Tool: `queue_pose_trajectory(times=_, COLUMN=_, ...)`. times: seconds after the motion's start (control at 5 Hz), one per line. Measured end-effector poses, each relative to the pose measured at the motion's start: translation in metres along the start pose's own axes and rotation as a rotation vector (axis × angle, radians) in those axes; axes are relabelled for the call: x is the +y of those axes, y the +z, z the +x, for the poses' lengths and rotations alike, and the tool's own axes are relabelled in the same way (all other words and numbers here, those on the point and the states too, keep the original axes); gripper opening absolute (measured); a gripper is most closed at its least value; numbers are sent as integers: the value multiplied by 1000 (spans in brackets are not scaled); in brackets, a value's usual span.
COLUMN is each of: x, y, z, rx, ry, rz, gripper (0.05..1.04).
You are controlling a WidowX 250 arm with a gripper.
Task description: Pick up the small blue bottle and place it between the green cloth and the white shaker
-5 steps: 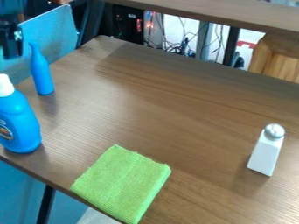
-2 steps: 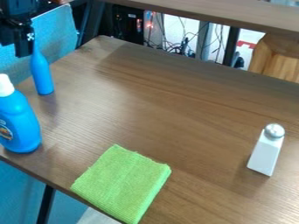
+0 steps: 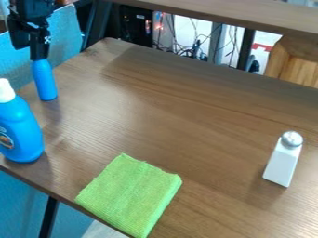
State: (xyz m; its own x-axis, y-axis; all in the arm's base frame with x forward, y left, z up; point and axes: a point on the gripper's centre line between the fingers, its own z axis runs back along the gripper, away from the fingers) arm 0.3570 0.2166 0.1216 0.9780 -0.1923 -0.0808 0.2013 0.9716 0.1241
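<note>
The black gripper [image 3: 29, 50] hangs at the upper left, its two fingers apart. Its right-hand finger covers the neck of the slim blue bottle [image 3: 44, 82], which stands upright near the table's left edge; whether they touch, I cannot tell. Nearer the camera, at the far left, stands a bigger blue bottle [image 3: 22, 132] with a white cap. A folded green cloth [image 3: 130, 195] lies flat by the front edge. On the right, a white shaker [image 3: 284, 162] with a silver top is upright.
The brown wooden table [image 3: 168, 107] has its back left corner just right of the gripper. Behind it run a raised wooden board [image 3: 223, 14] and some cables [image 3: 183, 49]. A wooden box-like object [image 3: 297, 60] is at the upper right.
The gripper has come in from the left edge, moving right so that it now covers the slim bottle's neck. The bottles, cloth and shaker have stayed put.
</note>
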Motion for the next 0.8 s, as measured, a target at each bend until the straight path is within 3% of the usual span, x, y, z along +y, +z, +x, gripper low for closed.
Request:
queue_pose_trajectory(times=0.4, x=4, y=-8, z=10, rx=18, ry=18, rz=-27, gripper=975)
queue_pose_trajectory(times=0.8, x=7, y=-16, z=12, rx=58, ry=37, rz=-43, gripper=427)
